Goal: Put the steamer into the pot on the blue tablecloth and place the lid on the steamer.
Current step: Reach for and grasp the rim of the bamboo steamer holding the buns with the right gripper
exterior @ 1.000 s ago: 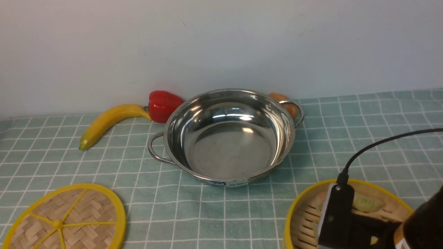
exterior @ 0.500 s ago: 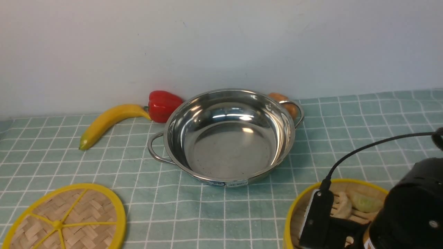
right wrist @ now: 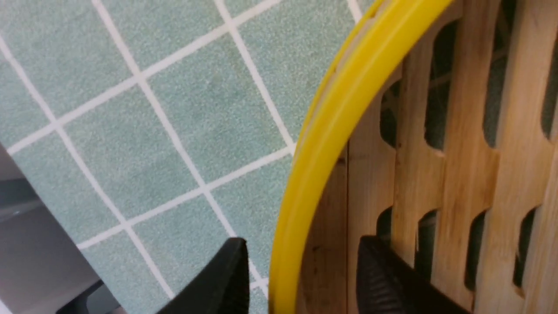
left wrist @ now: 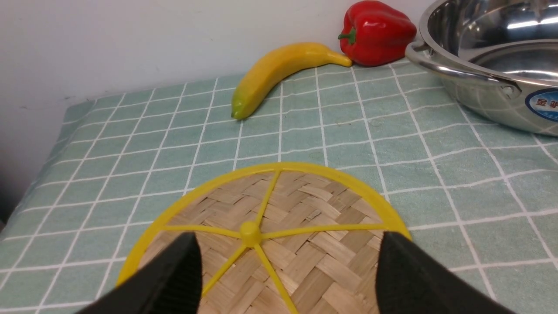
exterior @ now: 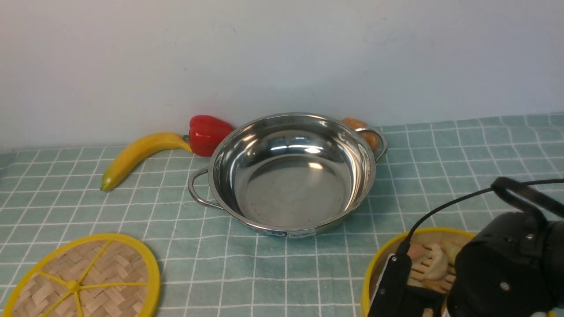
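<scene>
The steamer (exterior: 387, 248), a bamboo basket with a yellow rim, stands on the blue tablecloth (exterior: 440, 176) at the near right, toy dumplings (exterior: 434, 259) showing inside. My right gripper (right wrist: 301, 240) is open astride the steamer's rim (right wrist: 331, 131), one finger outside and one inside over the slatted floor; in the front view its wrist (exterior: 506, 268) covers much of the basket. The empty steel pot (exterior: 291, 189) sits in the middle. The lid (exterior: 83, 277) lies flat at the near left, with my left gripper (left wrist: 287, 235) open on the near side of the lid, well above the table.
A banana (exterior: 136, 154) and a red pepper (exterior: 207, 134) lie against the back wall left of the pot. An orange item (exterior: 363, 132) sits behind the pot's right handle. A black cable (exterior: 454, 200) arcs from the right wrist. The cloth's left edge (left wrist: 65, 126) is close to the lid.
My right arm has swung left and lower over the steamer, hiding more of the basket. The left arm, lid and pot have not moved.
</scene>
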`<act>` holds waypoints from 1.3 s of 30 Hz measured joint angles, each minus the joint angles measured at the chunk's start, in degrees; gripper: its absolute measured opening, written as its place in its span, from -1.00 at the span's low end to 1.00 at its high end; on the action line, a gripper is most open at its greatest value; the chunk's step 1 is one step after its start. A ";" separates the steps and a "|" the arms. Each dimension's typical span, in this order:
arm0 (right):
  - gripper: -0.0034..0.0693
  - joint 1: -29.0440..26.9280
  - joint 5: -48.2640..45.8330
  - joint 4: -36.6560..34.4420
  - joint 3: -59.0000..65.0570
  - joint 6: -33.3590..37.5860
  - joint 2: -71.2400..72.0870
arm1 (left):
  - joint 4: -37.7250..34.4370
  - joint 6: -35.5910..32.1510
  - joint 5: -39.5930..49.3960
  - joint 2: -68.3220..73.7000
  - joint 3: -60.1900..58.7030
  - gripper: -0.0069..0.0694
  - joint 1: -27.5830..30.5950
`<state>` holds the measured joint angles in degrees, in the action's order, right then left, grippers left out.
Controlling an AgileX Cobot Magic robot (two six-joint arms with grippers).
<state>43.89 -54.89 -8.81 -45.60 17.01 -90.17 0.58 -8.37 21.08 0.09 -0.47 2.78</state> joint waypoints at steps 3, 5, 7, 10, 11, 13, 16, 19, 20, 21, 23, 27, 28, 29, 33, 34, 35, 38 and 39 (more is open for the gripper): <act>-0.16 0.00 0.19 -0.04 -0.13 -1.15 0.00 | 0.00 0.00 0.00 0.00 0.00 0.48 0.00; -0.35 0.00 0.13 -0.04 -0.13 -1.90 0.00 | 0.00 0.00 0.00 0.00 0.00 0.48 0.00; -0.54 0.00 -0.09 -0.51 -0.13 -2.97 0.00 | 0.00 0.00 0.00 0.00 0.00 0.48 0.00; -0.73 0.03 0.31 -0.24 -0.18 -4.47 0.00 | 0.00 0.00 0.00 0.00 0.00 0.48 0.00; -0.73 0.03 0.39 -0.13 -0.18 -4.79 0.00 | 0.00 0.00 0.00 0.00 0.00 0.48 0.00; -0.73 0.03 0.39 -0.07 -0.18 -5.00 0.00 | 0.00 0.00 0.00 0.00 0.00 0.48 0.00; -0.73 0.03 0.18 -0.05 -0.18 -5.18 0.00 | 0.00 0.00 0.00 0.00 0.00 0.48 0.00; -0.73 0.03 -0.23 0.33 -0.18 -5.75 0.14 | 0.00 0.00 0.00 0.00 0.00 0.48 0.00; -0.73 0.03 -0.46 0.59 -0.18 -6.18 0.41 | 0.00 0.00 0.00 0.00 0.00 0.48 0.00; -0.73 0.03 -0.66 0.91 -0.18 -6.52 0.76 | 0.00 0.00 0.00 0.00 0.00 0.48 0.00; -0.73 0.03 -2.33 2.21 -0.18 -8.24 2.48 | 0.00 0.00 0.00 0.00 0.00 0.48 0.00; -0.73 0.03 -8.58 5.20 -0.18 -11.27 5.76 | 0.00 0.00 0.00 0.00 0.00 0.48 0.00; -0.72 0.03 -10.51 6.23 -0.18 -12.14 6.70 | 0.00 0.00 0.00 0.00 0.00 0.48 0.00; -0.72 0.03 -12.93 7.59 -0.18 -12.75 7.98 | 0.00 0.00 0.00 0.00 0.00 0.48 0.00; -0.69 0.03 -16.15 9.81 -2.26 -13.88 10.52 | 0.00 0.00 0.00 0.00 0.00 0.48 0.00; -0.68 0.03 -16.21 9.83 -3.48 -13.89 10.85 | 0.00 0.00 0.00 0.00 0.00 0.48 0.00; -0.68 0.03 -16.21 9.83 -3.48 -13.89 10.84 | 0.00 0.00 0.00 0.00 0.00 0.48 0.00; -0.68 0.03 -15.60 10.43 -9.21 -13.78 11.04 | 0.00 0.00 0.00 0.00 0.00 0.48 0.00; -0.68 0.03 -15.49 10.44 -9.87 -13.78 11.04 | 0.00 0.00 0.00 0.00 0.00 0.48 0.00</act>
<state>43.92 -70.39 1.63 -55.47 3.23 -79.12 0.58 -8.37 21.08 0.09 -0.47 2.78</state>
